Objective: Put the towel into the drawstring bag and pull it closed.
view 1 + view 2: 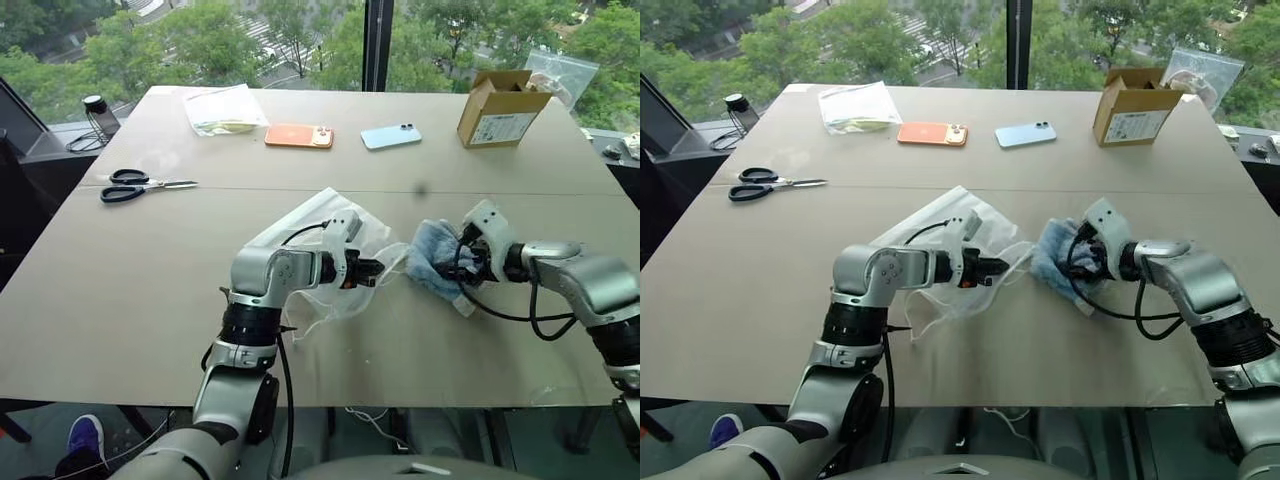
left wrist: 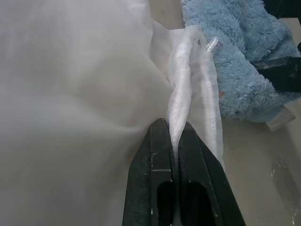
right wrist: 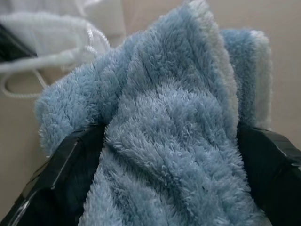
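The light-blue fluffy towel (image 1: 432, 256) lies bunched on the table right of centre. My right gripper (image 1: 457, 264) is open, and its black fingers (image 3: 61, 169) stand on either side of the towel (image 3: 169, 136) with the cloth between them. The thin white drawstring bag (image 1: 310, 225) lies just left of the towel, its mouth and white cord toward it. My left gripper (image 2: 171, 126) is shut on a gathered fold of the bag's rim (image 2: 181, 94), a little way from the towel (image 2: 235, 56).
Along the far side of the table (image 1: 120, 300) lie a clear pouch with yellowish papers (image 1: 225, 108), an orange phone (image 1: 298, 135), a light-blue phone (image 1: 390, 136) and an open cardboard box (image 1: 498, 108). Black scissors (image 1: 140, 186) lie at the left.
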### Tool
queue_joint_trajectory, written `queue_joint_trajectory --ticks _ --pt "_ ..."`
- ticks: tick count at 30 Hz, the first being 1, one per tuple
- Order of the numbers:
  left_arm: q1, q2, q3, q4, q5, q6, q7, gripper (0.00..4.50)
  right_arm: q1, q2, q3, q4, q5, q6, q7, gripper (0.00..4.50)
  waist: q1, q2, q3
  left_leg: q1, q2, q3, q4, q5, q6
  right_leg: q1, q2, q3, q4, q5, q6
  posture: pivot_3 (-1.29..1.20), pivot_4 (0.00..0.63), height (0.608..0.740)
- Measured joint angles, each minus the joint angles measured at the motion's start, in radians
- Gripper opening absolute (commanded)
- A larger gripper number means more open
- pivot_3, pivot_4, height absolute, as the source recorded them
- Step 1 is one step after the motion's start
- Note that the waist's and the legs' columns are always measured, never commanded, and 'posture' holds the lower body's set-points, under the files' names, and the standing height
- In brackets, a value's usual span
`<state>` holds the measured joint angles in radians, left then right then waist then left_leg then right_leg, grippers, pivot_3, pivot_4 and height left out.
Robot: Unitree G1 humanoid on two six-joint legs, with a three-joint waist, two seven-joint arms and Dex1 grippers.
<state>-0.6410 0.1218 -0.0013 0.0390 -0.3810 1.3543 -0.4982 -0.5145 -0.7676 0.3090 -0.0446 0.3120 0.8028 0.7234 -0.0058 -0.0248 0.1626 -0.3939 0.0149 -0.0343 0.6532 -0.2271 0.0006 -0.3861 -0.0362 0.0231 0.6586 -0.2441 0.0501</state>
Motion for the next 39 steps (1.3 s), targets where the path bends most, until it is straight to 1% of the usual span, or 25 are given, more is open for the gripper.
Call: queue_joint_trajectory --ticks 3,5,6,8,9,10,11,12,15,16,17,18,20,22,23,25,27,29,30,32,34,37,39 --pt "0.000 -0.012 0.018 0.009 -0.007 0.008 0.020 0.04 -0.009 -0.006 0.036 0.023 -0.059 -0.078 0.050 4.50 -0.002 -0.002 -0.004 0.000 0.000 -0.001 0.000 0.000 0.000 0.001 0.000 0.000 0.000 0.000 0.000 0.00 0.150 0.740" --pt "0.000 -0.019 0.031 0.010 -0.014 0.014 0.035 0.00 -0.017 -0.006 0.052 0.050 -0.097 -0.131 0.083 3.97 -0.002 -0.004 -0.007 0.001 0.000 -0.001 0.000 0.000 0.000 0.002 0.000 -0.001 0.000 0.000 0.000 0.00 0.150 0.740" --pt "0.000 -0.018 0.031 0.010 -0.014 0.014 0.039 0.00 -0.019 -0.004 0.056 0.059 -0.103 -0.142 0.093 3.79 -0.002 -0.005 -0.008 0.002 0.000 -0.001 0.000 0.000 0.000 0.003 0.000 -0.001 0.000 0.000 0.000 0.00 0.150 0.740" --pt "0.000 -0.019 0.031 0.010 -0.015 0.014 0.048 0.00 -0.024 0.009 0.067 0.091 -0.120 -0.175 0.130 2.90 -0.002 -0.007 -0.010 0.008 0.000 -0.002 -0.001 0.000 0.000 0.010 -0.001 -0.001 -0.002 0.000 0.000 0.00 0.150 0.740" --pt "0.000 -0.019 0.031 0.010 -0.015 0.014 0.050 0.00 -0.024 0.012 0.067 0.097 -0.122 -0.177 0.139 2.63 -0.002 -0.008 -0.011 0.010 0.000 -0.002 -0.001 0.000 0.000 0.012 -0.001 -0.001 -0.003 -0.001 -0.002 0.00 0.150 0.740" --pt "0.000 -0.022 0.031 0.010 -0.016 0.014 0.056 0.00 -0.022 0.015 0.067 0.101 -0.125 -0.178 0.153 2.13 -0.002 -0.009 -0.011 0.011 0.000 -0.002 -0.001 0.000 0.000 0.012 -0.001 -0.001 -0.003 -0.002 -0.004 0.00 0.150 0.740" --pt "0.000 -0.024 0.031 0.010 -0.016 0.014 0.060 0.00 -0.021 0.015 0.066 0.101 -0.126 -0.178 0.159 1.78 -0.002 -0.009 -0.011 0.011 -0.001 -0.002 -0.001 0.000 0.000 0.012 -0.002 -0.001 -0.003 -0.002 -0.004 0.00 0.150 0.740" --pt "0.000 -0.026 0.031 0.010 -0.016 0.014 0.063 0.00 -0.014 0.014 0.056 0.099 -0.126 -0.178 0.166 1.24 0.000 -0.010 -0.011 0.011 -0.002 -0.003 -0.001 0.000 0.000 0.012 -0.002 -0.001 -0.003 -0.002 -0.004 0.00 0.150 0.740" --pt "0.000 -0.028 0.031 0.011 -0.017 0.013 0.067 0.00 0.058 0.013 -0.040 0.059 -0.076 -0.145 0.171 0.23 0.010 -0.009 -0.011 0.009 -0.003 -0.005 -0.001 0.000 0.000 0.012 -0.003 -0.003 -0.002 -0.003 -0.003 0.00 0.150 0.740" --pt "0.000 -0.027 0.031 0.012 -0.017 0.012 0.067 0.00 0.093 0.014 -0.087 0.028 -0.042 -0.122 0.171 0.12 0.014 -0.009 -0.011 0.007 -0.004 -0.005 -0.002 0.000 0.000 0.010 -0.004 -0.002 -0.002 -0.004 -0.002 0.00 0.150 0.740" --pt "0.000 -0.028 0.031 0.012 -0.022 0.009 0.066 0.00 0.135 0.015 -0.145 -0.013 0.001 -0.103 0.171 0.10 0.019 -0.009 -0.011 0.003 -0.004 -0.005 -0.002 0.000 0.000 0.007 -0.004 -0.003 -0.002 -0.002 0.001 0.00 0.150 0.740" --pt "0.000 -0.026 0.031 0.013 -0.026 0.007 0.064 0.00 0.170 0.020 -0.183 -0.046 0.032 -0.091 0.173 0.10 0.020 -0.009 -0.011 0.000 -0.004 -0.007 -0.002 0.000 0.000 0.005 -0.004 -0.005 -0.002 -0.001 0.001 0.00 0.150 0.740" --pt "-0.006 -0.018 0.030 0.015 -0.036 -0.002 0.057 0.00 0.282 0.071 -0.282 -0.184 0.161 -0.028 0.171 0.10 0.017 -0.006 -0.009 -0.005 -0.004 -0.008 -0.004 0.000 -0.001 -0.001 -0.005 -0.004 -0.002 -0.001 -0.001 0.00 0.150 0.740" --pt "-0.013 -0.011 0.025 0.015 -0.038 -0.011 0.050 0.00 0.316 0.103 -0.323 -0.273 0.234 0.003 0.159 0.10 0.011 0.000 -0.005 -0.006 -0.005 -0.007 -0.005 0.000 0.000 -0.004 -0.005 0.000 -0.002 -0.001 0.000 0.00 0.150 0.740" --pt "-0.019 -0.002 0.014 0.019 -0.038 -0.018 0.042 0.00 0.330 0.126 -0.348 -0.355 0.290 0.024 0.143 0.09 0.007 0.002 -0.004 -0.007 -0.006 -0.006 -0.006 0.000 0.000 -0.006 -0.005 0.001 -0.001 -0.001 0.000 0.00 0.150 0.740" --pt "-0.023 0.013 -0.002 0.023 -0.039 -0.029 0.030 0.00 0.322 0.158 -0.359 -0.430 0.333 0.027 0.117 0.09 0.000 0.001 -0.004 -0.007 -0.006 -0.005 -0.006 0.000 0.000 -0.006 -0.005 0.000 -0.001 -0.002 0.003 0.00 0.150 0.740" --pt "-0.023 0.029 -0.011 0.025 -0.046 -0.035 0.010 0.00 0.295 0.194 -0.332 -0.445 0.328 0.017 0.090 0.09 -0.007 0.001 -0.003 -0.007 -0.006 -0.003 -0.006 0.000 0.000 -0.007 -0.005 0.000 -0.001 -0.003 0.004 0.00 0.150 0.740" --pt "-0.024 0.044 -0.022 0.026 -0.055 -0.037 -0.012 0.00 0.251 0.217 -0.252 -0.412 0.272 -0.020 0.076 0.09 -0.011 0.001 -0.003 -0.007 -0.006 -0.001 -0.006 0.000 0.000 -0.008 -0.005 0.001 0.000 -0.003 0.004 0.00 0.150 0.740" --pt "-0.025 0.051 -0.036 0.026 -0.056 -0.039 -0.024 0.00 0.216 0.229 -0.173 -0.365 0.211 -0.059 0.074 0.09 -0.011 0.002 -0.002 -0.007 -0.006 -0.001 -0.006 0.000 0.000 -0.008 -0.005 0.001 0.000 -0.003 0.004 0.00 0.150 0.740" --pt "-0.024 0.060 -0.042 0.026 -0.057 -0.040 -0.029 0.00 0.178 0.247 -0.108 -0.308 0.154 -0.090 0.071 0.09 -0.011 0.002 -0.001 -0.008 -0.006 -0.001 -0.006 0.000 0.000 -0.009 -0.005 0.001 0.001 -0.003 0.004 0.00 0.150 0.740" --pt "-0.024 0.059 -0.039 0.025 -0.057 -0.046 -0.029 0.00 0.116 0.277 -0.029 -0.203 0.074 -0.134 0.068 0.09 -0.012 0.002 -0.001 -0.008 -0.006 -0.001 -0.006 0.000 0.000 -0.009 -0.005 0.002 0.001 -0.002 0.002 0.00 0.150 0.740" --pt "-0.015 0.045 0.001 0.025 -0.062 -0.045 -0.017 0.00 0.093 0.295 0.008 -0.141 0.038 -0.167 0.077 0.08 -0.009 0.002 -0.001 -0.009 -0.006 -0.001 -0.006 0.000 0.000 -0.010 -0.005 0.002 0.001 -0.001 0.000 0.00 0.150 0.740" --pt "-0.010 0.041 0.033 0.025 -0.075 -0.035 -0.006 0.00 0.078 0.287 0.034 -0.118 0.004 -0.195 0.088 0.08 -0.009 0.002 0.000 -0.009 -0.006 -0.001 -0.006 0.000 0.000 -0.010 -0.005 0.002 0.000 -0.001 0.000 0.00 0.150 0.740"
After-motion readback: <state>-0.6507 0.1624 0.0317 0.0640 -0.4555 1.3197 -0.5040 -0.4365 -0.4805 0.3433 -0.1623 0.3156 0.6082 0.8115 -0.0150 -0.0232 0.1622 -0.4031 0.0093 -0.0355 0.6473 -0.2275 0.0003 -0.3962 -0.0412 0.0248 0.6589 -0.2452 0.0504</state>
